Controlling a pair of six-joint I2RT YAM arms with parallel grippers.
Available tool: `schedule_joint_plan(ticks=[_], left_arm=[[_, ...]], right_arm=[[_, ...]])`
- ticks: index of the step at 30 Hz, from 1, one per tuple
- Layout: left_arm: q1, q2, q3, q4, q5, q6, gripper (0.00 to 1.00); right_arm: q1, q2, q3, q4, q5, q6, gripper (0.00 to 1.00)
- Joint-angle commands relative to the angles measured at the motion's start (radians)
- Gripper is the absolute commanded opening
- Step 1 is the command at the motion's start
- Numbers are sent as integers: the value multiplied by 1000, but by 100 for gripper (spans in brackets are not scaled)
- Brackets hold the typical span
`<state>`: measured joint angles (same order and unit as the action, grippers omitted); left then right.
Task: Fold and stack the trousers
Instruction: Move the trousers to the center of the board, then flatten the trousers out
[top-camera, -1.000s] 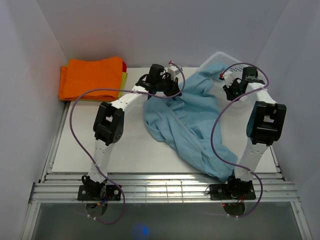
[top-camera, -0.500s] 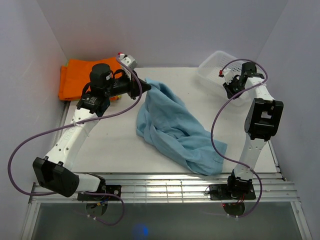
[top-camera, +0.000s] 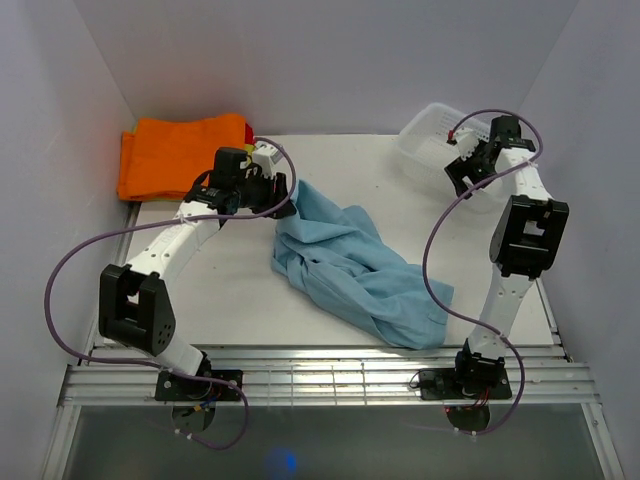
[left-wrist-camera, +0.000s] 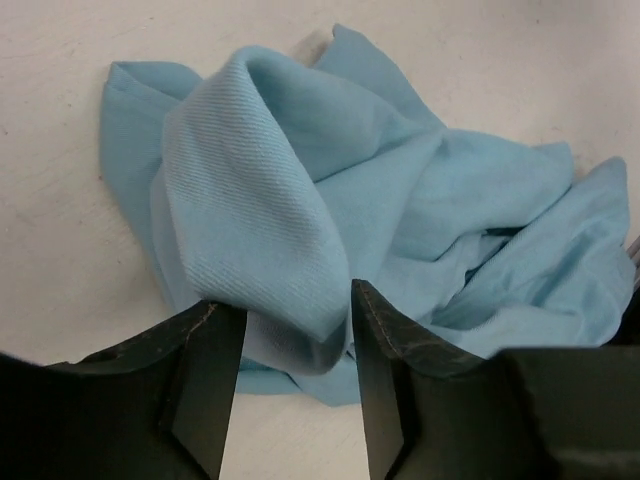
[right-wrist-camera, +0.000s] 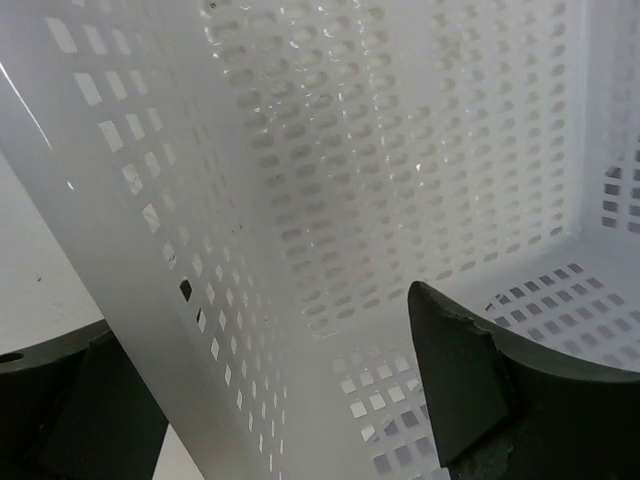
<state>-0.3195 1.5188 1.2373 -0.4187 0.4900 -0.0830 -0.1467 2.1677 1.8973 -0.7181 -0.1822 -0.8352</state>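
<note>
The light blue trousers lie crumpled in a heap across the middle of the white table, one end reaching the near right. My left gripper is at their upper left corner. In the left wrist view its jaws stand apart, with a raised fold of the trousers lying loose between the fingertips. My right gripper is at the white perforated basket, open wide. In the right wrist view the basket's wall runs between my right gripper's fingers.
A folded orange garment lies at the back left, with yellow and red cloth edges showing beneath it. White walls close in on three sides. A slatted metal rail runs along the near edge by the arm bases.
The trousers were dragged out of the basket and leftwards onto the table. The left gripper has opened and let the cloth slump. The right gripper has opened wide at the basket.
</note>
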Motion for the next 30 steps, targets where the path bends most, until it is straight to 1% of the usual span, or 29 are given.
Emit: schedule_joint_plan(ticks=[1, 2, 3, 4, 5, 6, 7, 8, 10, 11, 12, 13, 14, 15, 16, 17, 18, 19, 20, 21, 23, 24, 25, 26, 27, 28, 29, 30], left_arm=[[20, 3, 100, -61, -13, 43, 58], [29, 6, 116, -69, 19, 73, 68], [34, 12, 151, -80, 42, 80, 98], [42, 17, 168, -101, 61, 112, 98], [54, 24, 188, -110, 88, 124, 98], [57, 35, 229, -126, 100, 159, 98], [59, 62, 250, -150, 101, 175, 98], [59, 75, 267, -157, 99, 190, 98], [59, 119, 321, -164, 94, 225, 98], [60, 138, 339, -164, 104, 236, 98], [59, 161, 364, -170, 152, 256, 98], [59, 219, 431, -202, 176, 297, 98], [59, 250, 500, -224, 197, 317, 98], [59, 317, 542, -253, 202, 331, 97], [59, 377, 612, -273, 194, 335, 95], [59, 421, 681, -282, 197, 321, 93], [59, 449, 697, -278, 211, 303, 93], [59, 449, 699, -269, 217, 280, 93], [59, 434, 679, -252, 211, 264, 93], [59, 408, 639, -229, 196, 261, 93], [60, 370, 593, -209, 170, 259, 93], [59, 362, 578, -195, 144, 250, 93], [60, 357, 579, -183, 118, 246, 94], [60, 359, 588, -181, 116, 244, 95], [60, 372, 614, -181, 124, 253, 95], [60, 392, 634, -187, 125, 256, 96], [57, 478, 739, -237, 165, 276, 97], [57, 498, 740, -238, 165, 285, 97]], right_arm=[[-31, -234, 10, 72, -80, 59, 92], [-33, -267, -1, 34, -142, 64, 93], [-34, -302, -16, -4, -175, 65, 94], [-34, -368, -58, -39, -203, 61, 94], [-34, -397, -84, -113, -253, 55, 93], [-34, -429, -113, -150, -281, 45, 93], [-34, -478, -176, -193, -307, 6, 92], [-34, -497, -211, -261, -345, -10, 91], [-34, -538, -285, -323, -370, -68, 89], [-34, -551, -372, -340, -376, -79, 87], [-34, -563, -417, -343, -376, -90, 86], [-34, -591, -458, -343, -378, -119, 85], [-33, -620, -533, -325, -384, -120, 85], [-33, -632, -591, -276, -384, -93, 83], [-33, -655, -634, -195, -373, -50, 75], [-31, -642, -653, -116, -322, 26, 57], [-30, -593, -623, -42, -260, 51, 49], [-31, -471, -568, -34, -193, 57, 42], [-43, -371, -510, 29, -116, 68, 38], [-50, -324, -477, 86, -33, 86, 36], [-51, -217, -358, 243, 86, 113, 37], [-50, -163, -284, 261, 133, 116, 38], [-50, -79, -161, 269, 197, 119, 42], [-50, -39, -111, 307, 252, 123, 47], [-50, -36, -72, 325, 265, 125, 56], [-50, -54, -73, 327, 247, 133, 62], [-48, -192, -102, 166, 10, 119, 70], [-48, -193, -103, 164, 7, 105, 73]])
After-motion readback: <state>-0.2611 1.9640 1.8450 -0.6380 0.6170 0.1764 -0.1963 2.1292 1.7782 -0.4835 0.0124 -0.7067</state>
